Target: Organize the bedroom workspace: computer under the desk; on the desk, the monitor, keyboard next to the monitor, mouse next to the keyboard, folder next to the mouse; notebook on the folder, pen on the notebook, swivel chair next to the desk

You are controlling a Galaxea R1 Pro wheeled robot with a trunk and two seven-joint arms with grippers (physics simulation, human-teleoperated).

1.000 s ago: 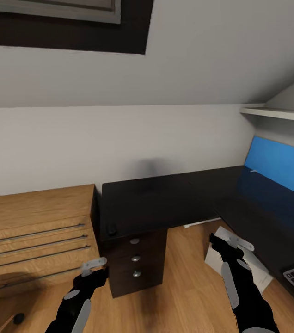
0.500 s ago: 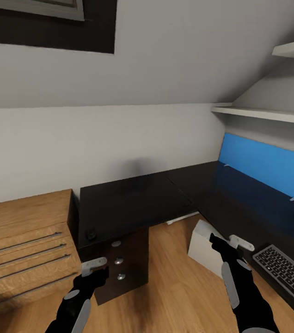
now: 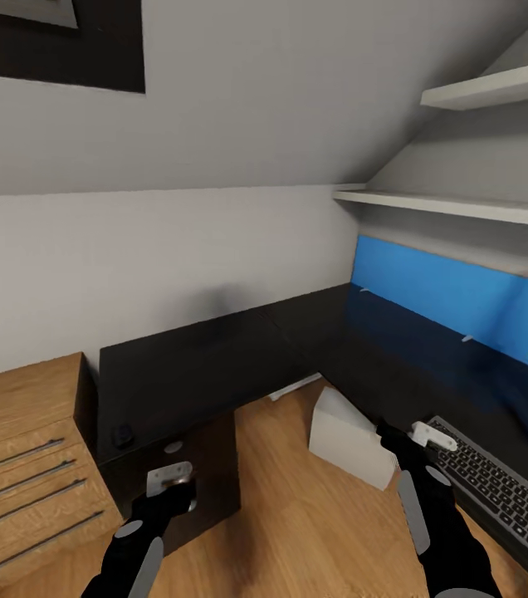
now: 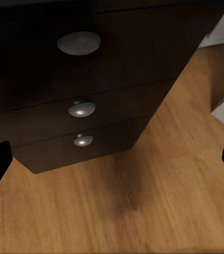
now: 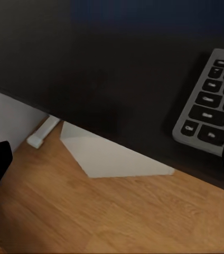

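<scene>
Two grippers, left and right, hang spread wide, holding nothing. Keyboard lies on the desk near its front edge; mouse sits well apart at the far end; computer stands beneath. Judgement: square the base to the desk first.

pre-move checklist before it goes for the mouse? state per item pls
1. Mouse located: ok, lies on the desk near its edge by the wooden chest.
2. Keyboard on desk: ok.
3. Computer under desk: ok, white case sits beneath the top's edge.
4. Left gripper free: ok, fingers wide apart in the wrist view, nothing between.
5. Right gripper free: ok, open and empty.
6. Mouse next to keyboard: not ok, they lie at far ends of the desk.
</scene>
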